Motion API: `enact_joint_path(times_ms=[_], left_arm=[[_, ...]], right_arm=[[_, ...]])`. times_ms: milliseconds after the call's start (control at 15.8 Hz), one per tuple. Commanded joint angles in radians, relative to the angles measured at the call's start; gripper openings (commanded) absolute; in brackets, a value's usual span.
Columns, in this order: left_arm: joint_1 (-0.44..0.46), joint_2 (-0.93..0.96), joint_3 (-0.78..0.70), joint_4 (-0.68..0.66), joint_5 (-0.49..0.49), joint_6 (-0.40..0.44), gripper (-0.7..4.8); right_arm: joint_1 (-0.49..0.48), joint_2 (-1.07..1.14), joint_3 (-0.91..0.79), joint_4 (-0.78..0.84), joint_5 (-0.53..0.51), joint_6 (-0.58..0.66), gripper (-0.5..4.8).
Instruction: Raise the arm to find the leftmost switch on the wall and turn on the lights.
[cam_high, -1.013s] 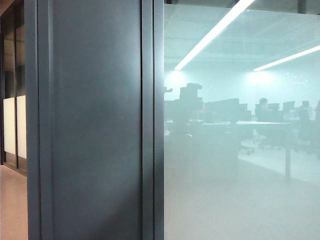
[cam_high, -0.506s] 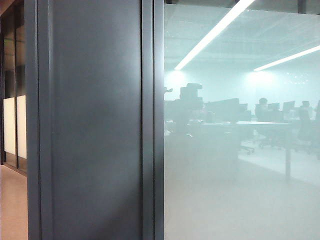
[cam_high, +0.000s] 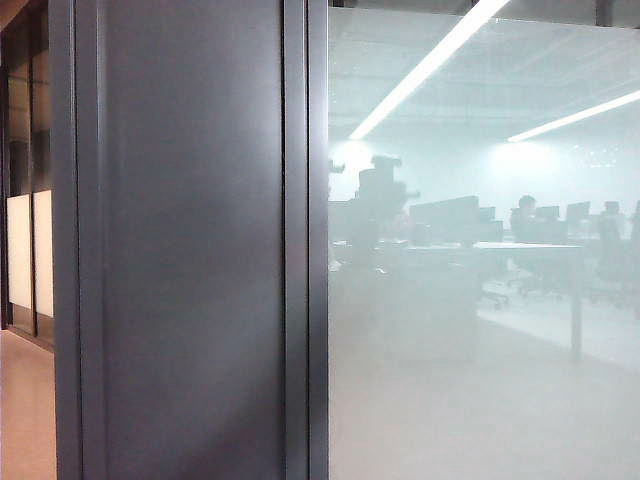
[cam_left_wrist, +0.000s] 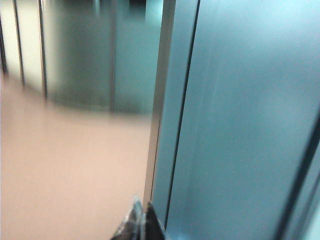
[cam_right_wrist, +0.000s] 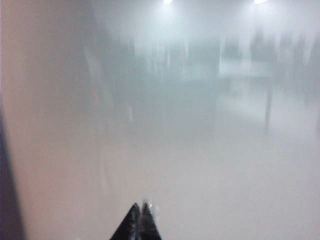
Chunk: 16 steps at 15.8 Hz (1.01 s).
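Observation:
The arm (cam_high: 378, 195) shows only as a hazy dark silhouette with a blocky head in the frosted glass (cam_high: 480, 380), right of the dark wall panel (cam_high: 190, 240). No switch shows in any view. My left gripper (cam_left_wrist: 141, 206) is shut and empty, its tips close to the pale metal edge (cam_left_wrist: 159, 100) of a blue-grey panel (cam_left_wrist: 240, 125); this view is blurred. My right gripper (cam_right_wrist: 140, 206) is shut and empty too, facing the misty glass (cam_right_wrist: 175, 150).
Through the glass I see dim desks, monitors (cam_high: 445, 218) and seated people (cam_high: 525, 215) under bright ceiling strips (cam_high: 430, 62). A dark glazed partition (cam_high: 28, 180) stands at the far left, above a beige floor (cam_high: 25, 410).
The arm's silhouette in the glass has risen a little and its head has changed shape. The wall panel and glass stay in the same place.

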Motion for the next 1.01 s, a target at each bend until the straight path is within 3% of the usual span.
enact_joint_path(times_ms=[63,380,506,696,1013], left_arm=[[-0.001,-0.001,0.033,0.258,0.005,-0.003,-0.06],[-0.001,0.105,0.28,0.256,0.024,-0.002,-0.06],[-0.001,0.296,0.476,0.255,0.035,-0.002,-0.06],[-0.001,0.584,0.773,0.273,0.127,-0.002,-0.06],[-0.002,0.969,1.178,0.36,0.163,-0.002,-0.06]], right_arm=[[0.001,-0.002,0.029,0.2,0.0,0.004,-0.01],[0.001,0.021,0.223,0.209,0.025,0.003,-0.01],[0.001,0.127,0.349,0.222,0.049,0.003,-0.01],[0.001,0.347,0.543,0.275,0.041,0.003,-0.01],[-0.001,0.77,0.922,0.345,0.045,-0.004,-0.01]])
